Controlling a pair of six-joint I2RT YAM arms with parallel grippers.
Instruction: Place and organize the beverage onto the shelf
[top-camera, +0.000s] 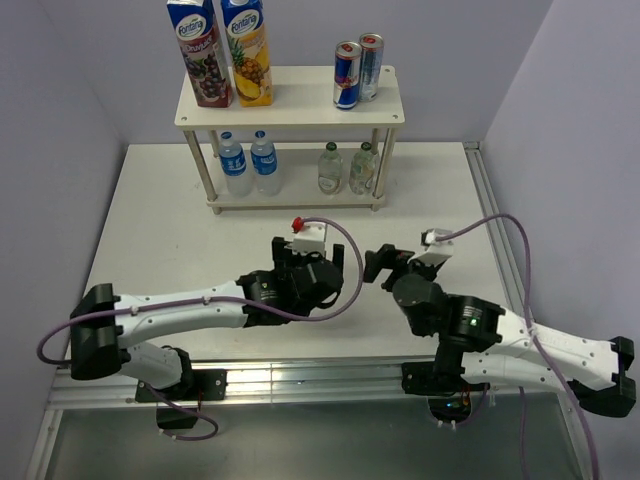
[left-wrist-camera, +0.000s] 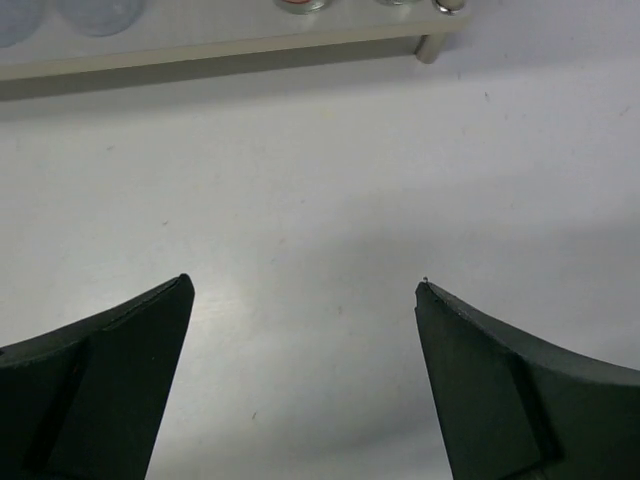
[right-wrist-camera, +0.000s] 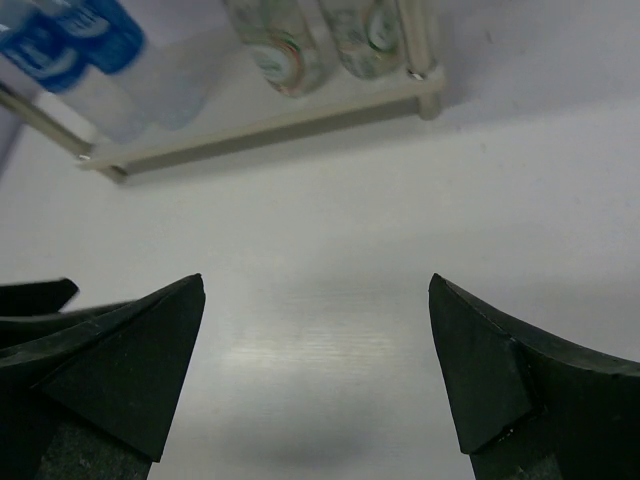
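White two-tier shelf (top-camera: 300, 105) upper centre looks stocked, left gripper (left-wrist-camera: 305, 285) and right gripper (right-wrist-camera: 317, 280) gape empty, so just back away gently.

The right gripper (right-wrist-camera: 316, 285) hangs high over the white table (right-wrist-camera: 330, 210), its two dark fingers (right-wrist-camera: 130, 370) spread wide with nothing between them. Straight ahead is the shelf (right-wrist-camera: 300, 120), only its bottom board and two thin legs in sight. Two clear bottles (right-wrist-camera: 275, 45) with green and red labels stand side by side on the board near the right-hand leg. Two blue-labelled bottles (right-wrist-camera: 100, 30) stand further left. A dark shape (right-wrist-camera: 35, 295) pokes in at the left edge, just beside the left finger; what it is I can't tell.
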